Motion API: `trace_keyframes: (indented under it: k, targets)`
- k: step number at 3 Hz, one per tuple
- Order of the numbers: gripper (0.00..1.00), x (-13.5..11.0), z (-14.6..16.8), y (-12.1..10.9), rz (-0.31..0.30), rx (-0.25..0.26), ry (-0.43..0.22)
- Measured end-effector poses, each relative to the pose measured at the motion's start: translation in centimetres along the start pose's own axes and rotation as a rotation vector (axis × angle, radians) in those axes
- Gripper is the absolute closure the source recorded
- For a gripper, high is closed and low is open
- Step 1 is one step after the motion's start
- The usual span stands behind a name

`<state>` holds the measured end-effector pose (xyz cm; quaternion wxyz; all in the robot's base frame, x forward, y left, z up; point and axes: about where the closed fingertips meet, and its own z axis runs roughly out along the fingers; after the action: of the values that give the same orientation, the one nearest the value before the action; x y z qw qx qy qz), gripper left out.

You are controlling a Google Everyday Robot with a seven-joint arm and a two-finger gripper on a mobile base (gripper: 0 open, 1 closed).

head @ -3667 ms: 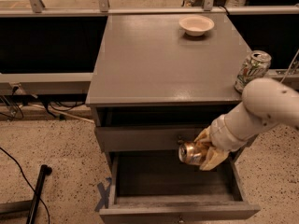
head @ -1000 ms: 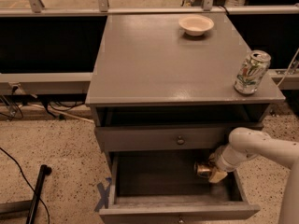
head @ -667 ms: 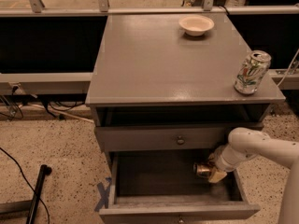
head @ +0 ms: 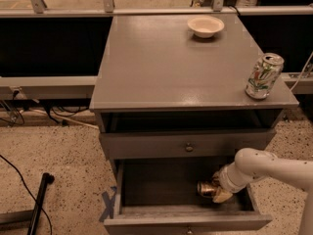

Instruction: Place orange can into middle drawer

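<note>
The orange can [head: 206, 189] lies on its side low inside the open middle drawer [head: 161, 192], at the right end of its dark floor. My gripper [head: 216, 188] reaches into the drawer from the right on a white arm. Its tan fingers [head: 223, 196] are closed around the can's right end. Whether the can rests on the floor or hangs just above it I cannot tell. The drawer's front rim [head: 186, 222] is pulled out toward the camera.
Another grey drawer front with a knob [head: 189, 147] sits shut above the open one. On the cabinet top [head: 166, 67] stand a white-and-green can [head: 264, 76] near the right edge and a white bowl [head: 206, 26] at the back. A black pole [head: 39, 202] lies on the floor at left.
The gripper has come down with the orange can from in front of the upper drawer into the open drawer. Over the last second it has moved a little toward the drawer's front.
</note>
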<state>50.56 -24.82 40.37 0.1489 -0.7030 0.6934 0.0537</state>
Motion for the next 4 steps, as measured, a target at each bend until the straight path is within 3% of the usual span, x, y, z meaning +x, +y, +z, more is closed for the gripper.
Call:
trace_keyframes:
  k: [2, 4]
  targets:
    - [1.00, 0.0, -1.4, -0.1, 0.006, 0.073, 0.024]
    - [0.59, -0.1, -1.1, 0.1, 0.005, 0.067, 0.021]
